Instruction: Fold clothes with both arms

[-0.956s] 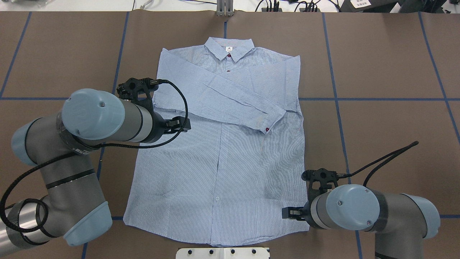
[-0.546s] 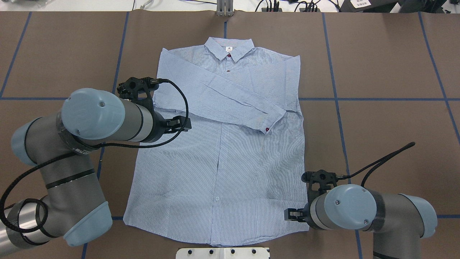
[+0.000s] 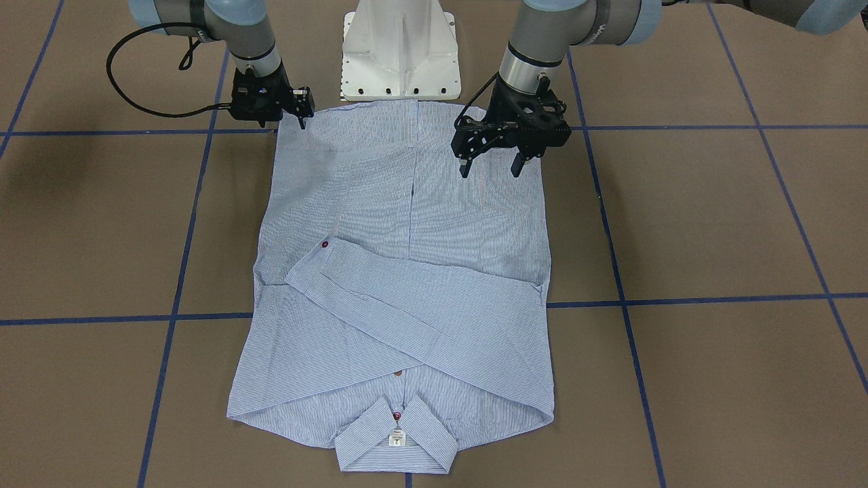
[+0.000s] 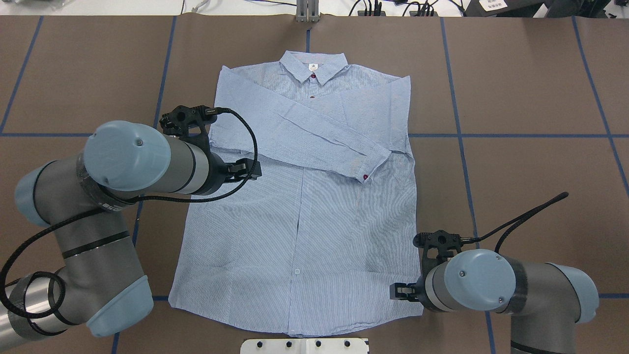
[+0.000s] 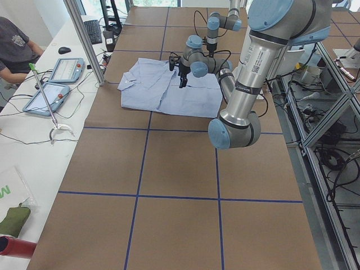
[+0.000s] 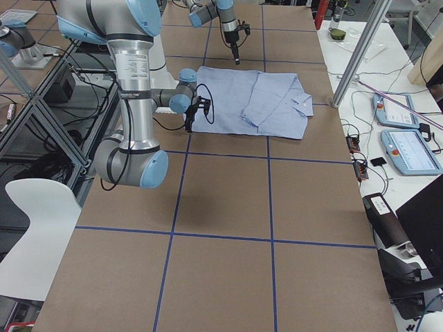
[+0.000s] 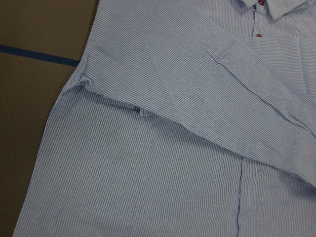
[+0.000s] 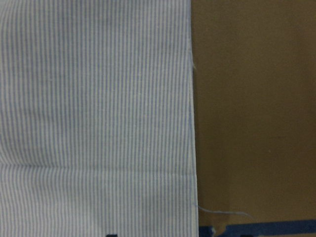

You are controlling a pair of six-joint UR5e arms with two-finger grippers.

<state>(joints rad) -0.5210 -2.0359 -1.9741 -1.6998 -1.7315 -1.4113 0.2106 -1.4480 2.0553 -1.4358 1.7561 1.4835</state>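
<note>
Lying flat, shirt (image 4: 300, 221) on brown table (image 4: 530, 88); white pedestal (image 3: 400, 47) beside hem

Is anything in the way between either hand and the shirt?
Nothing visible does. The left hand hangs open well above the shirt, and the right hand is at its hem corner.

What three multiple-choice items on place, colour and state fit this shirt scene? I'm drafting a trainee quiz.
1. The right pincer is: A over the collar; B by the shirt's hem corner; C far from the shirt.
2. The cuff button is: A green; B red; C yellow.
3. The left pincer is: A shut on a sleeve; B shut on the collar; C open, empty.
B: it sits at the hem. B: a red dot marks the cuff. C: its jaws stand apart over the cloth.
</note>
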